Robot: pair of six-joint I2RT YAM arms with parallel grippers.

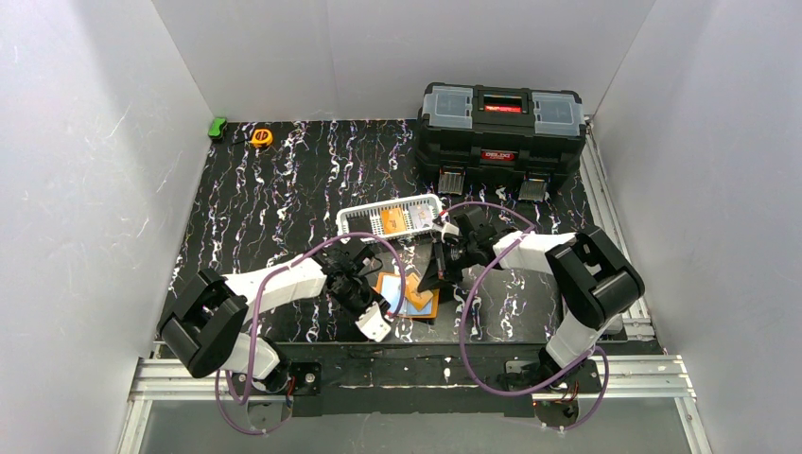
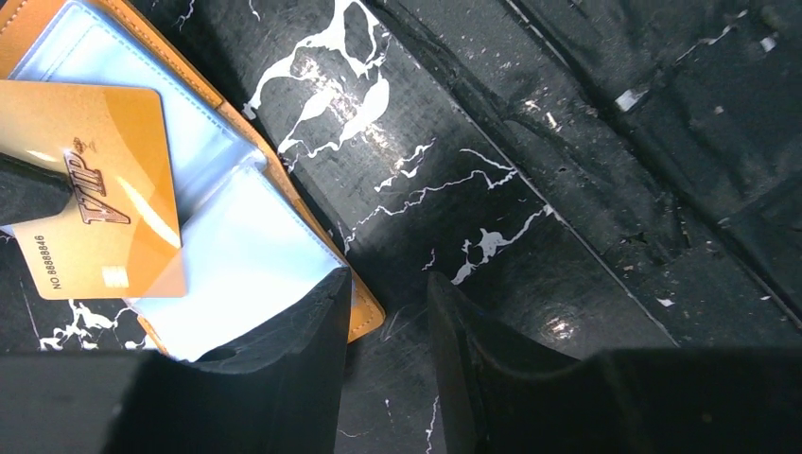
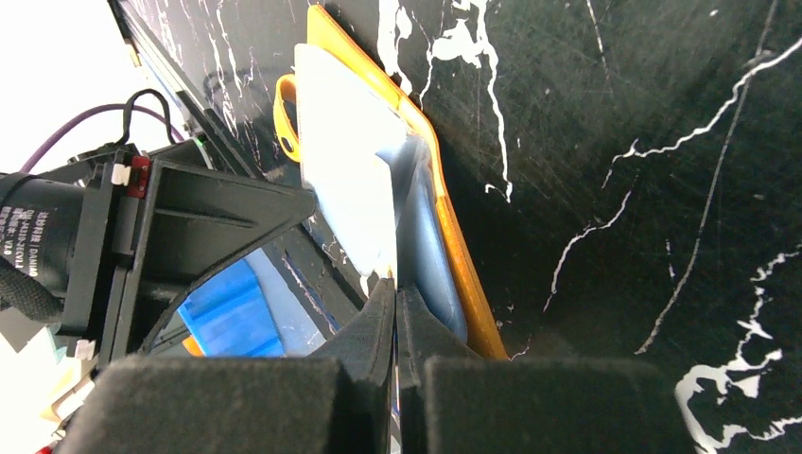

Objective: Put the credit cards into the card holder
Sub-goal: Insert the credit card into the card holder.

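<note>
The card holder (image 1: 419, 305) (image 2: 248, 248) (image 3: 427, 219) lies open near the table's front edge, orange outside with pale-blue pockets showing. An orange credit card (image 1: 390, 287) (image 2: 106, 187) marked VIP is tilted over its pockets. My right gripper (image 1: 434, 279) (image 3: 395, 286) is shut on that card's edge, and its own view shows the card edge-on. My left gripper (image 1: 378, 317) (image 2: 388, 291) is open at the holder's near corner. One of its fingers (image 2: 284, 350) overlaps the pocket, the other rests over bare table. More credit cards (image 1: 394, 221) lie in a white basket.
The white slotted basket (image 1: 357, 220) stands just behind the card holder. A black toolbox (image 1: 501, 128) is at the back right. An orange tape measure (image 1: 261, 137) and a green object (image 1: 217, 127) sit at the back left. White walls enclose the table.
</note>
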